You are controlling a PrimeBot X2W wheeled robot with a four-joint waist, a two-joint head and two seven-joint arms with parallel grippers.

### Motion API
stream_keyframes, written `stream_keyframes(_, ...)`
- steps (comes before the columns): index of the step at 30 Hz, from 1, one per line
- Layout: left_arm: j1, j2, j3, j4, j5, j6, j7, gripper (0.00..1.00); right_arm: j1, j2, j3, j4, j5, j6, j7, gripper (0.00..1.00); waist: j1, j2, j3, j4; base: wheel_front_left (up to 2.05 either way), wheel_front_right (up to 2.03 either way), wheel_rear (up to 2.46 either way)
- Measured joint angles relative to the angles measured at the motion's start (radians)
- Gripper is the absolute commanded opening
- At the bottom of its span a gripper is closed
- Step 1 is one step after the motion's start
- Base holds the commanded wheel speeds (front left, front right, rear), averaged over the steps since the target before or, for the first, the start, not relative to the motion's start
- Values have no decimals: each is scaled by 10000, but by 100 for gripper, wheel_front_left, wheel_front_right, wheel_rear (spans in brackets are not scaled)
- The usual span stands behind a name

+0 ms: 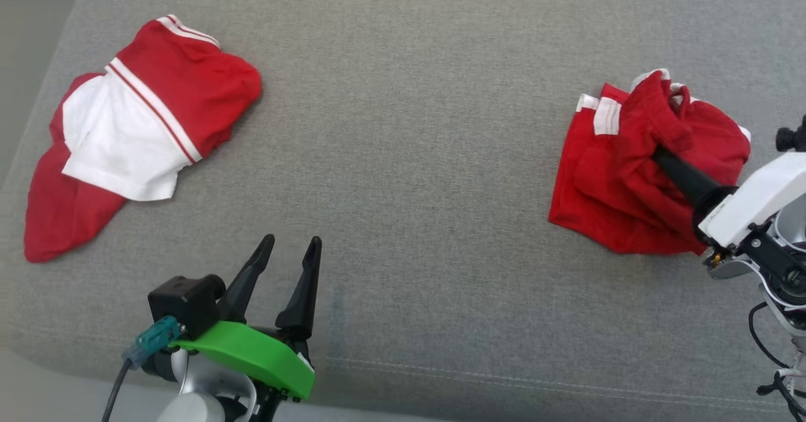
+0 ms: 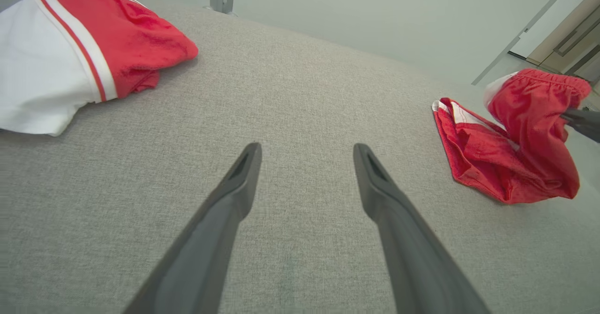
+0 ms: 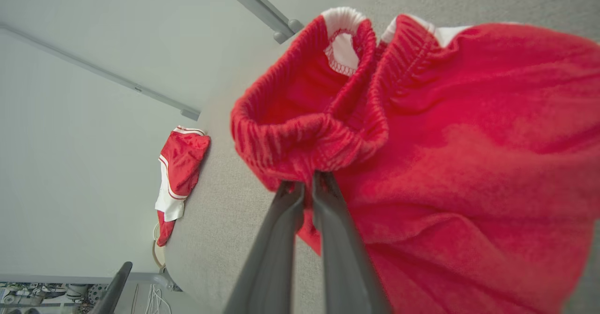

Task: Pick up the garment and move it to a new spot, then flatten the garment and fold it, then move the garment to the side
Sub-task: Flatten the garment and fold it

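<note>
Your head camera looks down on the grey woven cushion (image 1: 403,63), perhaps a sofa. Left wrist looks low across it; right wrist crowds the crumpled red garment (image 3: 468,140) all three views share.

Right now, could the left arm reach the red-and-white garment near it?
Probably yes. The left gripper hangs open and empty, and only bare cushion lies between it and the garment.

No text, brand or number can be read anywhere. A small dark marking on the white plastic wrist housing (image 1: 752,200) just behind the right claw (image 3: 307,185) is too small to make out.
</note>
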Motion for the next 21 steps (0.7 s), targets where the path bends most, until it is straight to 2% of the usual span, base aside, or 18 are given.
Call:
stream_keyframes(6, -220, -163, -63, 299, -15, -17, -8, 100, -225, 324, 663, 349, -320, -79, 443, 1, 0, 0, -2, 665, 0, 0, 0)
stream_keyframes(7, -243, -167, -50, 336, -15, -17, -13, 100, -287, 416, 723, 431, -382, -81, 474, 38, 0, 0, -10, 753, 0, 0, 0)
stream_keyframes(8, -245, -167, -13, 362, -27, -17, -17, 100, -344, 485, 773, 495, -449, -81, 529, 84, 0, 0, -22, 830, 0, 0, 0)
stream_keyframes(9, -245, -165, 35, 385, -31, -17, -46, 100, -394, 558, 802, 541, -502, -81, 529, 100, 0, 0, -37, 893, 0, 0, 0)
stream_keyframes(14, -236, -157, 278, 523, -56, -17, -215, 100, -519, 961, 763, 826, -535, -82, 514, 100, 0, 0, -140, 953, 0, 0, 0)
stream_keyframes(21, -144, -36, 479, 587, -56, -15, -265, 100, -519, 1440, 713, 982, -535, -84, 299, 100, 0, 0, -203, 537, 0, 0, 0)
